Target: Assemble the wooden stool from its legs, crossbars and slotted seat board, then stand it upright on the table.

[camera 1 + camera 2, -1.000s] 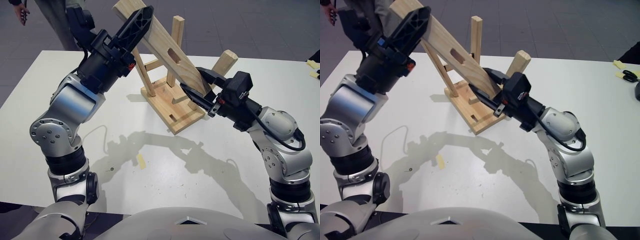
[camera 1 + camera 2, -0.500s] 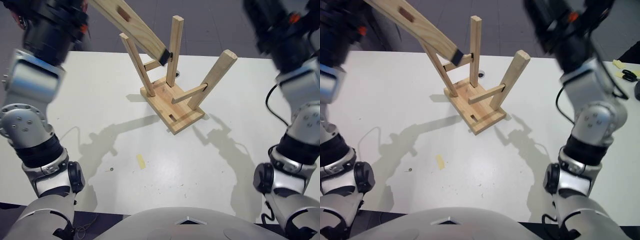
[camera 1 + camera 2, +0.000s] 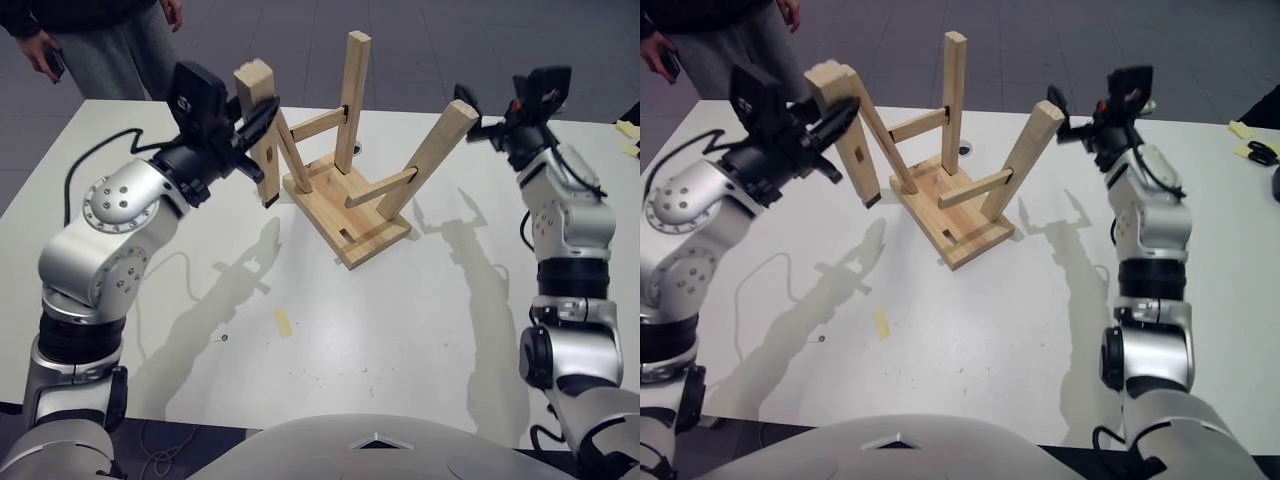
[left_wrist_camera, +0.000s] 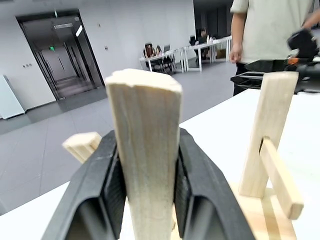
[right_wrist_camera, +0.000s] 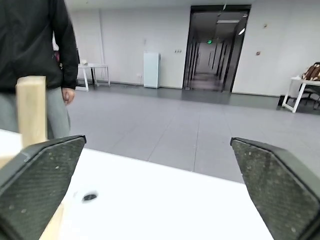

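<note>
Left gripper (image 3: 258,125): grips spare leg (image 3: 266,170) beside seat board (image 3: 335,225) — likely bound for its slot.
Right gripper (image 3: 475,118): wide, empty — board's opposite side.

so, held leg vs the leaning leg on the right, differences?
Held leg is clamped in the left hand, off the seat board; leaning leg stands in it. Held leg is near upright; leaning leg tilts outward. Leaning leg carries a crossbar; held leg none. Both pale square wood.
</note>
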Available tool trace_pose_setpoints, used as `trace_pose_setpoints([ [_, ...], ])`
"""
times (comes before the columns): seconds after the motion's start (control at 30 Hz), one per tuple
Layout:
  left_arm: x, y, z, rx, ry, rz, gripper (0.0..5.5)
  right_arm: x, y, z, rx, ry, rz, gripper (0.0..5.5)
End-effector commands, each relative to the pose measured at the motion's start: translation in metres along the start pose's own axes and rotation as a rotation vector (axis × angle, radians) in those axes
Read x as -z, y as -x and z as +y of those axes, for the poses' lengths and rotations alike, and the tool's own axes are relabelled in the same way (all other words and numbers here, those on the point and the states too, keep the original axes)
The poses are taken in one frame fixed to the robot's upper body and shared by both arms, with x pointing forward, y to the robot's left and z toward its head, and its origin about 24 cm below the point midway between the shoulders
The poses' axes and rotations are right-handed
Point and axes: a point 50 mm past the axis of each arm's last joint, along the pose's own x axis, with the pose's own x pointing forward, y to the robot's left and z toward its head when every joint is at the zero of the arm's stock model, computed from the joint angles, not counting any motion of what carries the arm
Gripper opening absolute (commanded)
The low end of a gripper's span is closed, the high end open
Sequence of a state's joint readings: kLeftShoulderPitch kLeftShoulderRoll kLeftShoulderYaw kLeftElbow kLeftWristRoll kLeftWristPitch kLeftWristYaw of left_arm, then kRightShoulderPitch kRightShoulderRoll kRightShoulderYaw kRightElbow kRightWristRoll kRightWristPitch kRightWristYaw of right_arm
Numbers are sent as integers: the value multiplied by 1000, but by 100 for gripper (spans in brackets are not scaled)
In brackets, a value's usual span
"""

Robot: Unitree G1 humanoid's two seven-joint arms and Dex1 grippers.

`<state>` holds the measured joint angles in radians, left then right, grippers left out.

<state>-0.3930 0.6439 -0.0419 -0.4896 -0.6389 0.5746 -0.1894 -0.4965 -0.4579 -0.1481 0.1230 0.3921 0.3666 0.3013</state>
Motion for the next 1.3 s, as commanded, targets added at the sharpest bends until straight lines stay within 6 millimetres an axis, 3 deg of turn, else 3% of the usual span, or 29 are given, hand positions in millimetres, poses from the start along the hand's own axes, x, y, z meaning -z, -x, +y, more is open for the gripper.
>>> trace_pose_setpoints([
  [0.03, 3, -3, -3, -33, 10, -24, 104, 8, 32, 23, -27, -161, 55, 540],
  [0.13, 1, -6, 4, -51, -7, -32, 104, 8, 54, 42, -78, -270, 99, 540],
  [0.27, -3, -4, 16, -91, -46, -37, 104, -1, 80, 77, -413, -345, 153, 540],
  [0.37, -8, -2, 30, -124, -81, -39, 104, -11, 90, 85, -591, -400, 164, 540],
  [0.5, -11, -3, 40, -138, -105, -42, 104, -12, 92, 85, -633, -386, 176, 540],
  [0.63, -15, 11, 64, -206, -153, -19, 104, -21, 107, 86, -818, -447, 179, 540],
  [0.77, -11, 19, 91, -290, -74, -29, 104, -34, 84, 97, -850, -454, 50, 540],
  [0.9, -6, 14, 84, -258, 15, -60, 104, -30, 66, 113, -874, -434, 29, 540],
  [1.0, -12, 11, 86, -255, 79, -106, 104, -22, 64, 128, -995, -470, 78, 540],
  [1.1, -13, 11, 88, -258, 85, -105, 104, -10, 57, 134, -1004, -442, 104, 540],
  [1.3, -7, 11, 81, -251, 118, -89, 104, -1, 54, 148, -1040, -328, 87, 430],
])
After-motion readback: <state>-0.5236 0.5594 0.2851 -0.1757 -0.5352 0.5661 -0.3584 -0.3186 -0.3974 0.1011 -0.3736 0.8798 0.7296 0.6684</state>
